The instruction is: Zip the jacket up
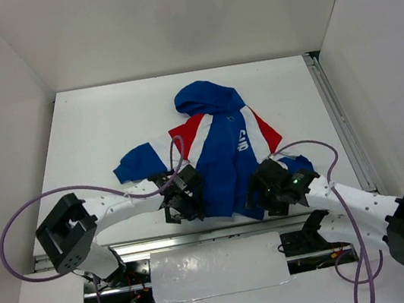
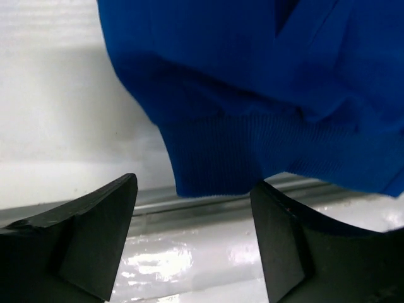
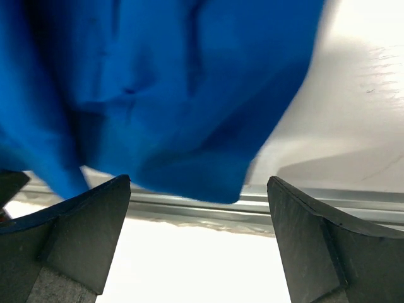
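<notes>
Bare table (image 1: 105, 121) around the jacket (image 1: 222, 160)

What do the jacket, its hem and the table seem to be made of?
The jacket looks like soft matte cloth, perhaps cotton or polyester: it creases and drapes. Its hem is a ribbed knit: fine parallel ridges show. The table seems to be a smooth white painted or laminated board, with a faint sheen.

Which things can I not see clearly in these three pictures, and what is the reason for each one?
- The zipper of the jacket: top view, too small; wrist views show only blue fabric.
- The jacket's lower corners: top view, covered by the left gripper and right gripper.
- The white lettering: top view, too small to read.
</notes>
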Controlling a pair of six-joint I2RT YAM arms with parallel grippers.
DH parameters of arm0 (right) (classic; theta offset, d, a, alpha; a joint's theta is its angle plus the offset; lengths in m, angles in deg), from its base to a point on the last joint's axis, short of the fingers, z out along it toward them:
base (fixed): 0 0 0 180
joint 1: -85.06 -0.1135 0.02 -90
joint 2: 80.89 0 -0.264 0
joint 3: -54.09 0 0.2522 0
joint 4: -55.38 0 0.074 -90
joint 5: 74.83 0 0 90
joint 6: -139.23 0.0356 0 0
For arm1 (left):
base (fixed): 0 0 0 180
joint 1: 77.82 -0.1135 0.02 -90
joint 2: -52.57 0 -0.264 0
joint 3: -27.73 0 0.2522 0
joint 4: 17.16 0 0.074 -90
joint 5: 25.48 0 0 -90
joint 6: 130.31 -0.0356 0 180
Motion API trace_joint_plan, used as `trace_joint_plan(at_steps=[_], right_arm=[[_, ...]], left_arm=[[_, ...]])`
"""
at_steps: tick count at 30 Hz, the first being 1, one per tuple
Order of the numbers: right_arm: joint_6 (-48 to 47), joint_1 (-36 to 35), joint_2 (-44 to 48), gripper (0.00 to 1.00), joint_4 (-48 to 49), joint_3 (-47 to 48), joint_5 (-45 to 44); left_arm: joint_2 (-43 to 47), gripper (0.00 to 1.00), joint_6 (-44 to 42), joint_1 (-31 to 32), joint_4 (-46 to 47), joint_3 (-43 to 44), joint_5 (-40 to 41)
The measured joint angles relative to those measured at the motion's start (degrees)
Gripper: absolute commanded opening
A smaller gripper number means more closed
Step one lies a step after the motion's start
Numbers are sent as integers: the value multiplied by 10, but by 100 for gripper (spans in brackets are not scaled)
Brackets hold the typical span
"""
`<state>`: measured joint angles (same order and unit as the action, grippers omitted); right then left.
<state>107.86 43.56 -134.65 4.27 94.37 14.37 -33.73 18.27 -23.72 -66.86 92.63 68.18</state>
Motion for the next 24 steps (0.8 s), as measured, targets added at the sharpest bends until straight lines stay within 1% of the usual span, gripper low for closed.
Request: trace_joint_plan(at_steps=[3, 4, 5, 6, 7, 8, 9, 10, 11, 12, 13, 18, 20, 24], right_arm=[[-5, 15, -26, 91, 4, -3, 8], [-7, 19, -38, 90, 7, -3, 10], [-9, 24, -46, 85, 10, 0, 13], [-11, 26, -52, 72, 14, 1, 15], [-16, 28, -57, 62, 19, 2, 16], [-18, 29, -65, 55, 27, 2, 17], [-19, 31, -72, 44, 33, 2, 16], [-21, 32, -78, 37, 35, 2, 16], [-24, 33, -82, 30, 36, 2, 16], [-25, 35, -84, 5, 36, 2, 14], [-28, 37, -85, 0, 36, 2, 12], [-27, 56, -60, 0, 31, 2, -2], [-30, 70, -35, 0, 22, 4, -12], [-44, 111, 30, 0, -29, 44, -38]], left_arm=[[-26, 64, -10, -2, 10, 10, 5], [-32, 56, -14, -4, 15, 11, 5], [-37, 52, -18, -7, 21, 11, 5], [-40, 47, -26, -10, 28, 11, 3], [-40, 32, -31, -14, 36, 11, 1], [-40, 25, -34, -20, 44, 11, -2], [-40, 10, -41, -25, 52, 11, -2], [-40, 2, -45, -30, 58, 11, -4], [-40, 0, -46, -34, 61, 11, -5], [-40, 0, -47, -39, 63, 12, -5], [-40, 0, -47, -43, 62, 13, -5], [-22, 0, -41, -60, 54, 13, -7], [23, 0, -43, -74, 56, 5, -20], [179, 0, -56, -141, 89, -24, -78]])
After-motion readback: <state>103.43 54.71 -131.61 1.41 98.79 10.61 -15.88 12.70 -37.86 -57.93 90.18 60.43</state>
